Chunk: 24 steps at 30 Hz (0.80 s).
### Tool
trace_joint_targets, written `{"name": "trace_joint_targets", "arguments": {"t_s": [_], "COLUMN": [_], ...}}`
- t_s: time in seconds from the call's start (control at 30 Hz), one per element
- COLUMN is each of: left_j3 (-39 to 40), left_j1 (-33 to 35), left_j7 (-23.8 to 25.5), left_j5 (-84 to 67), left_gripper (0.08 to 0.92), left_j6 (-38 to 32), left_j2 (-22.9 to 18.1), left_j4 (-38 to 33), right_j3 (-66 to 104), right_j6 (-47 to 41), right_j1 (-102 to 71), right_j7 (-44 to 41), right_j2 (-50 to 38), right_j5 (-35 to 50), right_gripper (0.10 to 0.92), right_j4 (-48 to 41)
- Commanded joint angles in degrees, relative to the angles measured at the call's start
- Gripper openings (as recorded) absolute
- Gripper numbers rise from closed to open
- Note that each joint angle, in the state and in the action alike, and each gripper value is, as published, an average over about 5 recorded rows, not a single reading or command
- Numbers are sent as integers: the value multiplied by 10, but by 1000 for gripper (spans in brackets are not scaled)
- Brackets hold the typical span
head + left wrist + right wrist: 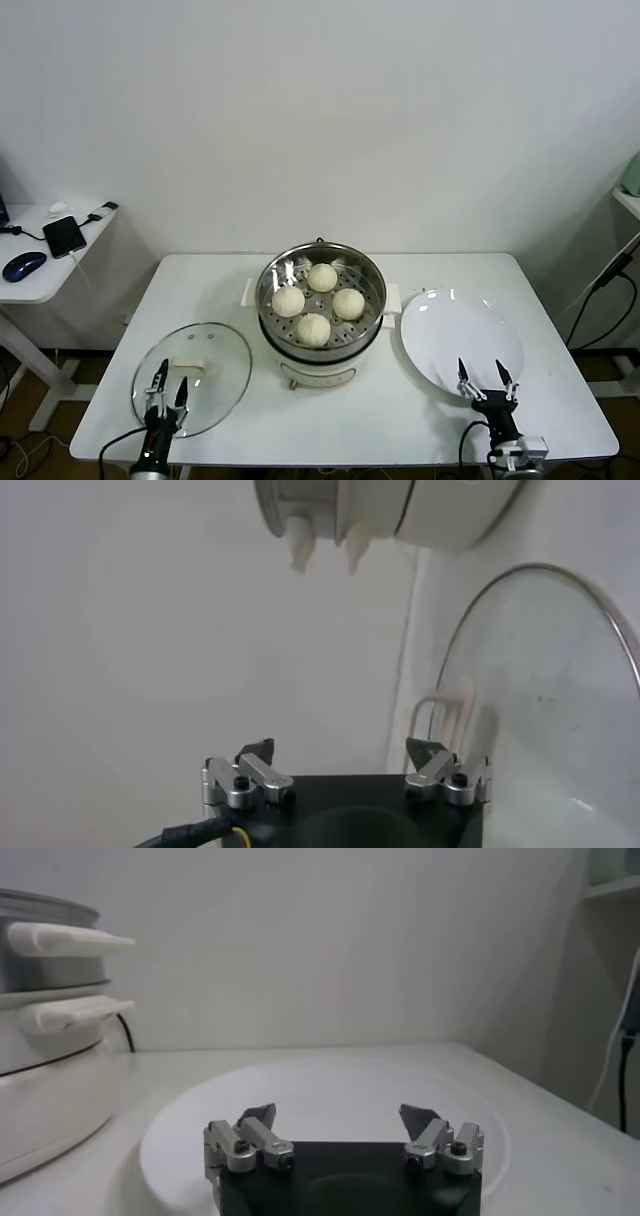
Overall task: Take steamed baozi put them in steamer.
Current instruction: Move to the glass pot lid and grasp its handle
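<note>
Four cream-white baozi (pixel 322 277) (pixel 288 301) (pixel 348 303) (pixel 313 329) lie on the perforated tray inside the steel steamer (pixel 272 281) at the table's middle. Its cream base shows in the left wrist view (pixel 440 515) and the right wrist view (pixel 45 1063). My left gripper (pixel 166 386) is open and empty, raised at the front left over the glass lid (pixel 215 372). My right gripper (pixel 485 376) is open and empty at the front right, over the near edge of the white plate (pixel 455 333). Both sets of jaws stand wide apart (pixel 342 752) (pixel 340 1116).
The round glass lid (pixel 560 700) lies flat on the white table (pixel 380 420), left of the steamer. The flat white plate (pixel 330 1098) lies right of the steamer. A side desk at the far left holds a phone (pixel 63 236) and a mouse (pixel 23 265).
</note>
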Motion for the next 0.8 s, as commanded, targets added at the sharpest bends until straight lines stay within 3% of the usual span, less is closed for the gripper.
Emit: {"name": "trace_joint_targets", "arguments": {"t_s": [0.03, 0.8], "left_j3": [3, 7], "left_j1": [-44, -99], "left_j7": [-16, 1], "left_j5": [87, 129], "left_gripper": [823, 823], "left_j6": [23, 41], "left_j2": [-14, 0], "left_j4": [41, 103], "right_j3": [6, 3], "right_j6": [-4, -2], "right_j1": [-10, -11], "right_j7": [4, 0], "right_j2": [8, 14], "right_j5": [-3, -2], "right_gripper": [823, 823], "right_j4": [6, 11]}}
